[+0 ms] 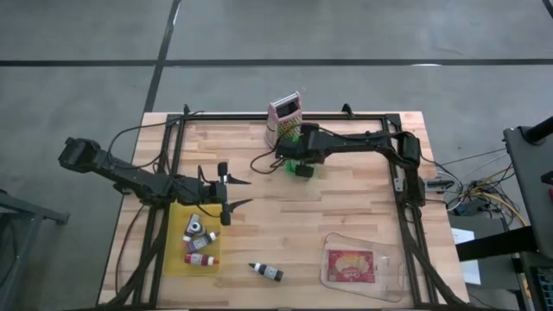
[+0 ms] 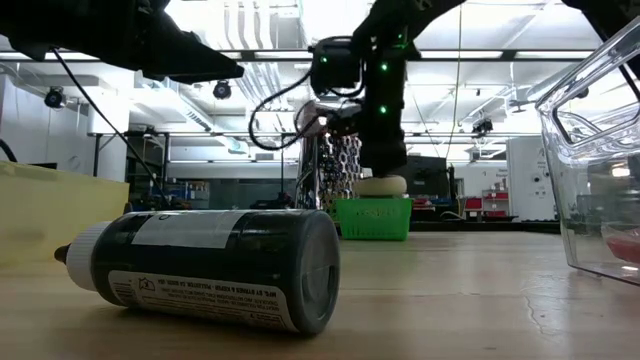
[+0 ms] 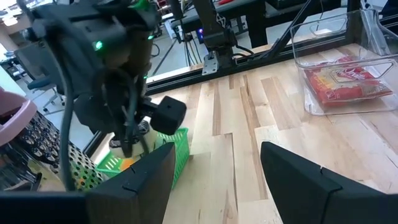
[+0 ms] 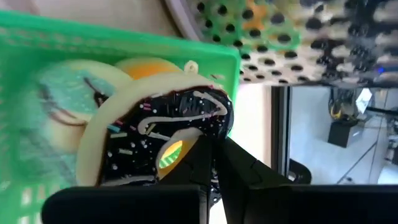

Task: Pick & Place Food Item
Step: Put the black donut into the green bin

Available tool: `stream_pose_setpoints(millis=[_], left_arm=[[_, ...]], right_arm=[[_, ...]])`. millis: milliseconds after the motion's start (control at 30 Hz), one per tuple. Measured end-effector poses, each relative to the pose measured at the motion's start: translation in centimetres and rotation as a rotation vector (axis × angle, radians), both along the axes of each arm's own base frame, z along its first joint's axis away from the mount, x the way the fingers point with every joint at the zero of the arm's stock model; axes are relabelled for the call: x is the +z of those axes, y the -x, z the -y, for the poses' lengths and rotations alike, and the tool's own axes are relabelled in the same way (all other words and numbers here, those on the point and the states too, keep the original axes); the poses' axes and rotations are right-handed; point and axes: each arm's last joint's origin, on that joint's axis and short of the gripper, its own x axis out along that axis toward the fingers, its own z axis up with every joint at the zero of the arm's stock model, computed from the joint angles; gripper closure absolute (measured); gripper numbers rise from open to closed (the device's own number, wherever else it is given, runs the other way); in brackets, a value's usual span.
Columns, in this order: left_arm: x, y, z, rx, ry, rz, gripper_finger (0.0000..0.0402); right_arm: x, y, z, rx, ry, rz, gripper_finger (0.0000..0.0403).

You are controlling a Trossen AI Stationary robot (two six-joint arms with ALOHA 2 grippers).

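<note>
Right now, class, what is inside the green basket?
A chocolate-frosted donut with sprinkles sits at the top of the green basket, pinched by the shut right end effector. Something orange and a pale green item lie behind it, mostly covered.

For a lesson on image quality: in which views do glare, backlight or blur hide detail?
Low view: bright ceiling lights leave the right hand a dark silhouette; the black bottle nearby looks oversized. Right wrist view: the green basket is smeared and soft. Left wrist view: the clear container shows reflections.

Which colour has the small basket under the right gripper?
The basket is bright green; the low view shows it best, standing below the right gripper.
</note>
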Motion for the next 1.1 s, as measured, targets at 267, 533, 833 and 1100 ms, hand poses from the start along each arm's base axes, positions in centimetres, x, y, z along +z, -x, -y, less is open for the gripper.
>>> stream_pose_setpoints(millis=[267,533,833,1100], left_arm=[[0.0,0.0,0.0,0.001,0.002,0.000,0.0161],[0.0,0.0,0.0,0.000,0.002,0.000,0.0161],[0.0,0.0,0.0,0.000,0.002,0.000,0.0161],[0.0,0.0,0.0,0.000,0.002,0.000,0.0161]], right_arm=[[-1.2,0.6,1.1,0.002,-0.092,0.001,0.0394],[-1.3,0.5,1.1,0.005,-0.091,0.007,0.0394],[-1.3,0.4,1.1,-0.017,-0.093,0.034,0.0357],[-1.3,0.4,1.0,-0.046,-0.118,0.058,0.0287]])
